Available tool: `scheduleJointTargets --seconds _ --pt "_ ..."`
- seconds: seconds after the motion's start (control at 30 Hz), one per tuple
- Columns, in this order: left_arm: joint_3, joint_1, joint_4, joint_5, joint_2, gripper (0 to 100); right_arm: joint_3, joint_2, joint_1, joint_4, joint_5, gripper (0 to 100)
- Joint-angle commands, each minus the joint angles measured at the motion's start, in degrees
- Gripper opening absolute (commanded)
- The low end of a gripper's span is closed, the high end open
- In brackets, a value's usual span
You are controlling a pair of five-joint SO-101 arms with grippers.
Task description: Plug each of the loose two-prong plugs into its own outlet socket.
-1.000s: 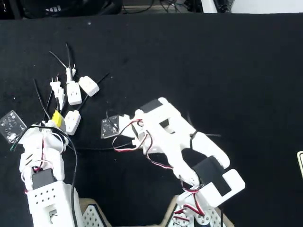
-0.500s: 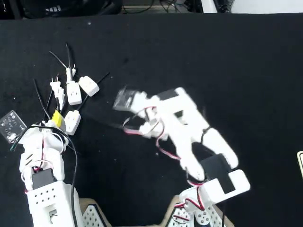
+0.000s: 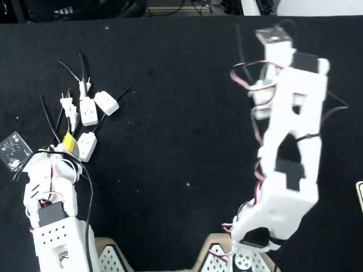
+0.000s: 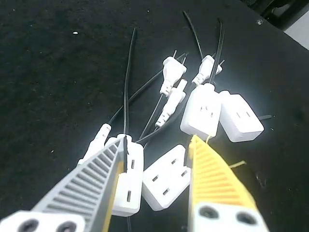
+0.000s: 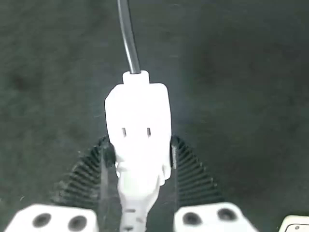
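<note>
change: right arm (image 3: 292,113) has swung away from the table centre, where it lay a second ago close to the pile, out to 1 o'clock by the far edge. left arm (image 3: 51,192) has not shifted.
right gripper (image 5: 139,147): jaws narrow, clamped on both flanks of the held socket (image 5: 137,121).
held socket: white block, two slots facing the wrist camera. black cord (image 5: 129,43) leaves its far end.
left gripper (image 4: 157,145): jaws wide, grey finger (image 4: 91,179) and yellow finger (image 4: 212,183) well apart, holding nothing. it is at 8 o'clock on the table (image 3: 187,130), at the near end of the pile.
near sockets: two white blocks between the open jaws. one (image 4: 166,176) lies tilted just beside the yellow finger, the other (image 4: 128,179) is against the grey finger with a cord running over it.
far sockets: two blocks touching side by side (image 4: 203,108) (image 4: 239,116), toward 12 o'clock from the near pair. in the high view they sit at 10 o'clock (image 3: 88,110).
loose plugs: two white two-prong plugs (image 4: 174,70) (image 4: 207,65) at the far end of the pile, prongs pointing to 12 o'clock, unplugged. a third plug body (image 4: 99,137) lies beside the grey finger, its prongs hidden.
</note>
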Motion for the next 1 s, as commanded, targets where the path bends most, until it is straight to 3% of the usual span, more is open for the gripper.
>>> scheduleJointTargets --seconds 0.0,0.23,0.6,0.97 --pt "-2.07 0.40 -1.41 0.62 -0.70 22 -14.20 6.73 5.98 1.23 -0.18 1.1" --pt "-2.15 0.40 -1.41 0.62 -0.70 22 -33.27 23.43 11.78 1.32 9.58 1.1" --pt "-2.24 0.40 -1.41 0.62 -0.70 22 -49.54 39.25 15.30 1.05 9.49 1.1" --pt "-1.71 0.40 -1.41 0.62 -0.70 22 -57.27 44.88 16.70 -2.29 9.93 1.1"
